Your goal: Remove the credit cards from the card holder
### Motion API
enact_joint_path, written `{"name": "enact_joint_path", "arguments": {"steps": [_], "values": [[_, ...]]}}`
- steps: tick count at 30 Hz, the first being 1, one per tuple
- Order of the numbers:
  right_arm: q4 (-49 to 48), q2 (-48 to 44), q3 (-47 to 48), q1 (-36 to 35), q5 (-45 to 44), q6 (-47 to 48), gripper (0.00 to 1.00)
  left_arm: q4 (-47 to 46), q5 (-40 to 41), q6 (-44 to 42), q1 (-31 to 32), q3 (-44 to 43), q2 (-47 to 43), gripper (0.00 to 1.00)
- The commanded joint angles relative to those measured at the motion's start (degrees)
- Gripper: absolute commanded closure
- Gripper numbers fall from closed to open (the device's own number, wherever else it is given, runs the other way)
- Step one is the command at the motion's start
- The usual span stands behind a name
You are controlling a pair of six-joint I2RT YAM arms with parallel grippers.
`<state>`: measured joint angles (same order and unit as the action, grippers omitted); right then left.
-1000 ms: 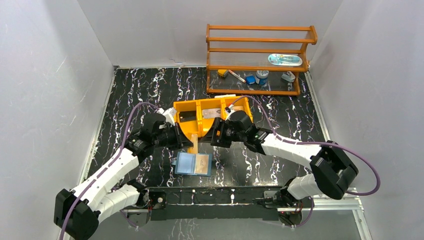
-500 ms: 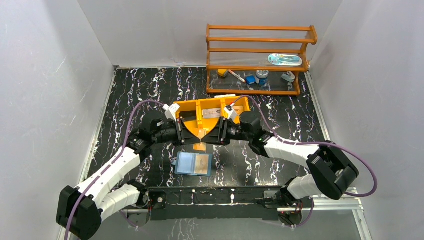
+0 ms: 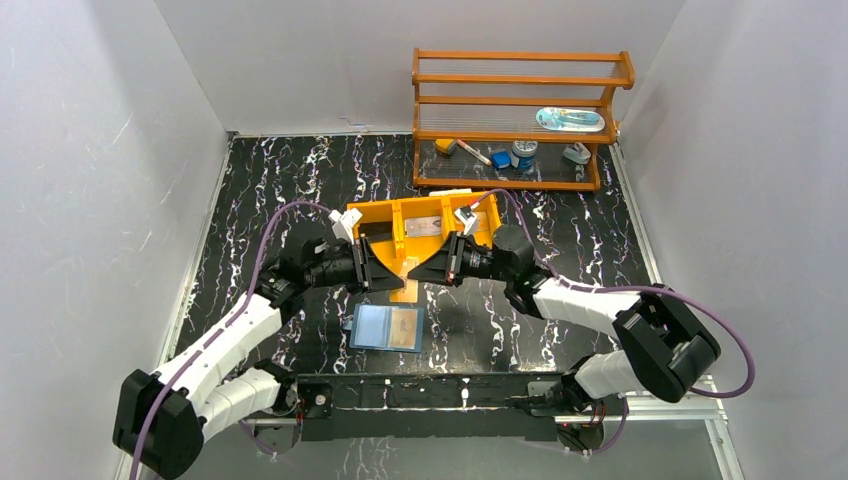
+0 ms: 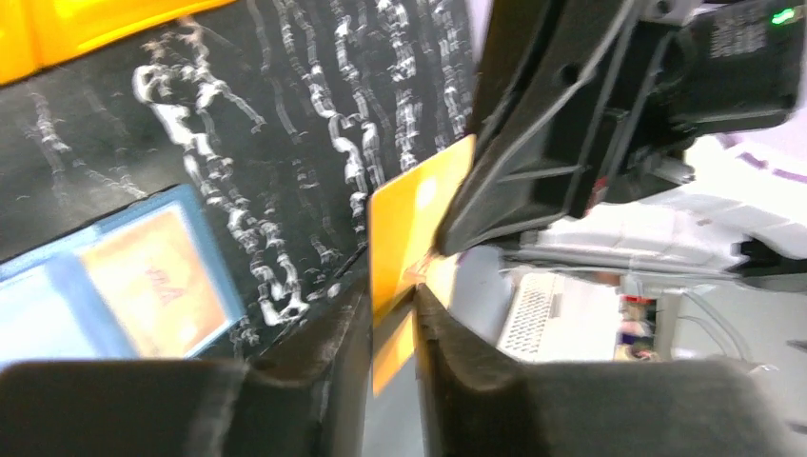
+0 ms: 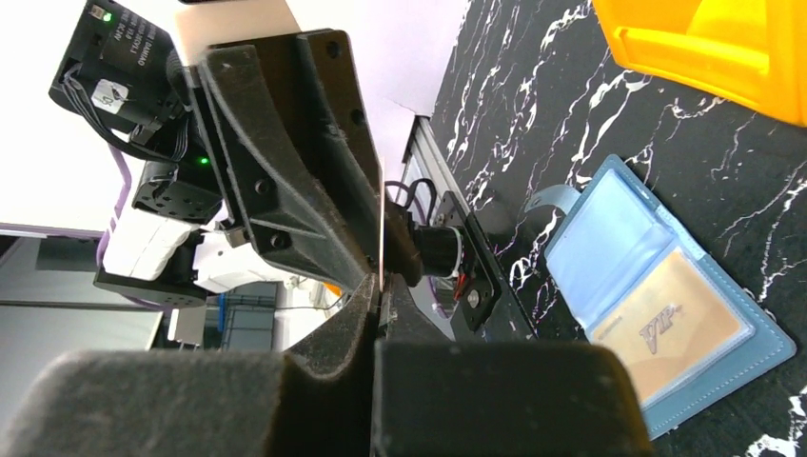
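Looks like a hand-over: the right gripper [image 5: 381,286] pinches the orange card [image 4: 409,219] while the left gripper is already opening around it, the open wallet [image 3: 387,327] lying below them with a tan card [image 5: 676,319] inside, so next the left should back away.

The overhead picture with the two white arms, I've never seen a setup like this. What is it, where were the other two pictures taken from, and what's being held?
Those are two robot arms bolted to a black marbled table, filmed from above. The other two pictures come from a small camera on each wrist, looking along that arm's own claw. On the table lie an open blue card holder, with a second card showing inside, and an orange tray; a shelf rack stands behind. Between the arms, the left claw is opening around one orange card that the right claw now pinches, apparently handing it over.
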<state>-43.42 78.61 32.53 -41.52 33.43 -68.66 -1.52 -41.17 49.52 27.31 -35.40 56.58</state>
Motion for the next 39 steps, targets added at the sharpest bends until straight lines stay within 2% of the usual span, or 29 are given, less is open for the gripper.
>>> {"name": "enact_joint_path", "arguments": {"steps": [1,3,4,7,8,10,13,16,20,24,30,39], "values": [[-0.3,-5.5,-1.2,1.0,-4.6,1.4,1.00,12.1,9.7,-4.8,0.4,-3.1,-3.7,0.64],[3.5,-7.3,0.0,1.4,-5.3,3.9,1.00,15.0,13.2,-6.0,0.4,-3.8,-5.0,0.38],[6.6,-8.2,1.1,1.4,-6.0,5.9,1.00,16.2,14.3,-6.5,0.4,-4.2,-5.3,0.29],[19.8,-10.4,5.9,1.9,-10.5,14.0,1.00,20.0,17.6,-7.6,0.4,-5.0,-5.1,0.19],[26.1,-10.9,8.3,2.2,-13.7,17.4,1.00,21.2,18.9,-8.0,0.4,-5.2,-5.3,0.12],[40.2,-11.3,14.0,2.5,-22.5,27.3,1.00,23.0,20.8,-8.9,0.4,-5.6,-5.7,0.06],[50.4,-10.5,20.9,2.8,-36.7,39.8,1.00,25.8,24.2,-9.9,0.4,-6.1,-6.4,0.03],[51.9,-8.6,25.0,2.8,-42.0,55.2,1.00,28.0,27.3,-10.5,0.3,-6.2,-7.8,0.02],[51.2,-5.8,27.6,2.9,-51.2,70.8,1.00,30.0,30.3,-11.0,0.4,-6.2,-9.7,0.02],[52.1,-1.4,29.3,2.9,-49.6,84.6,1.00,30.8,31.0,-11.8,0.4,-6.4,-10.2,0.02],[56.4,5.2,32.5,3.0,-46.1,98.9,1.00,31.9,32.0,-12.6,0.4,-6.6,-10.1,0.02],[53.5,12.6,33.7,4.1,-46.0,111.4,1.00,33.2,32.2,-14.1,0.4,-7.2,-9.8,0.02]]}}
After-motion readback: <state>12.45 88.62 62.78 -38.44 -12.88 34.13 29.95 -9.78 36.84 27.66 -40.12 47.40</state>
